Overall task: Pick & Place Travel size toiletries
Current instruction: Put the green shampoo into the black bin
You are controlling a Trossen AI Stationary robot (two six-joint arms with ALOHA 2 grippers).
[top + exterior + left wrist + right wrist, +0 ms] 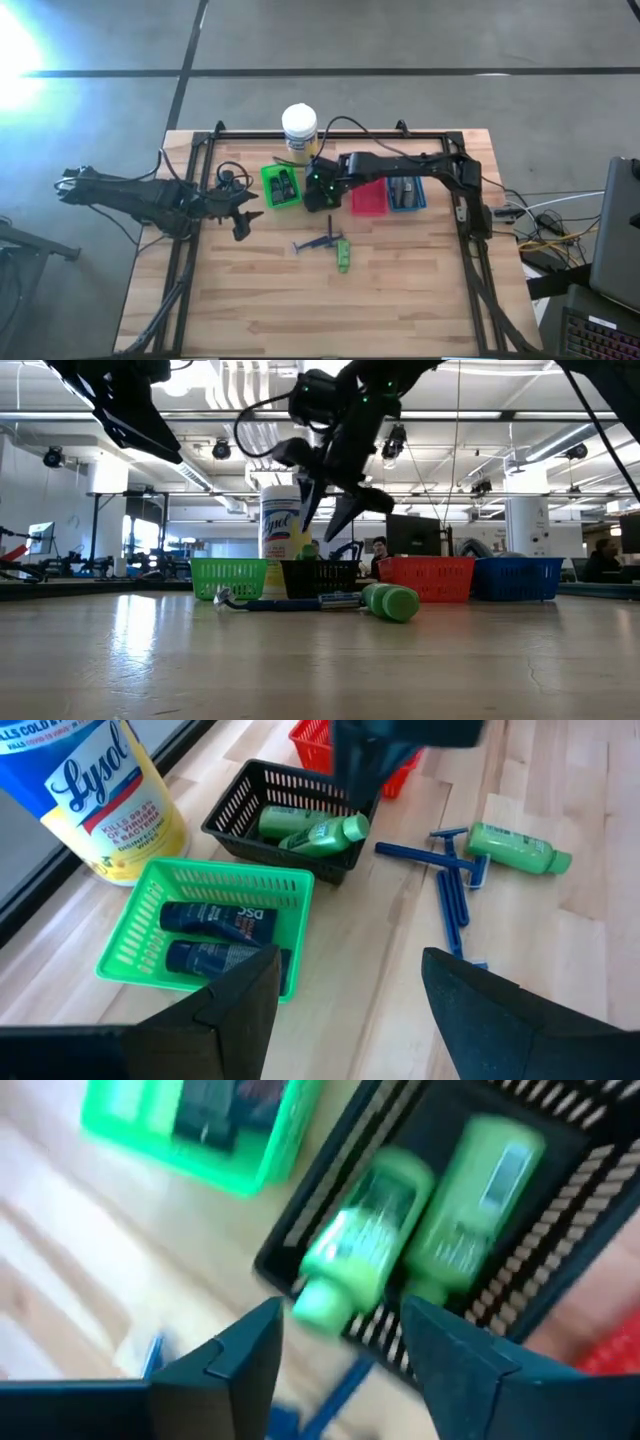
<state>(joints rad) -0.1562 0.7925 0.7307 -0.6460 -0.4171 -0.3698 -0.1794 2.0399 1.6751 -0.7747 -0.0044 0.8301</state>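
My right gripper hangs open above the black basket; it touches nothing. Two bright green packs lie in that basket, and the cap end of one rests on the rim. The green basket holds two dark tubes. Another green pack and slim dark blue sticks lie loose on the wood. My left gripper waits open left of the green basket, above the table.
The yellow white-lidded jar stands behind the baskets at the far edge. A red basket and a blue basket holding dark items sit right of the black one. Bare wood lies toward the near edge. People show in the room beyond.
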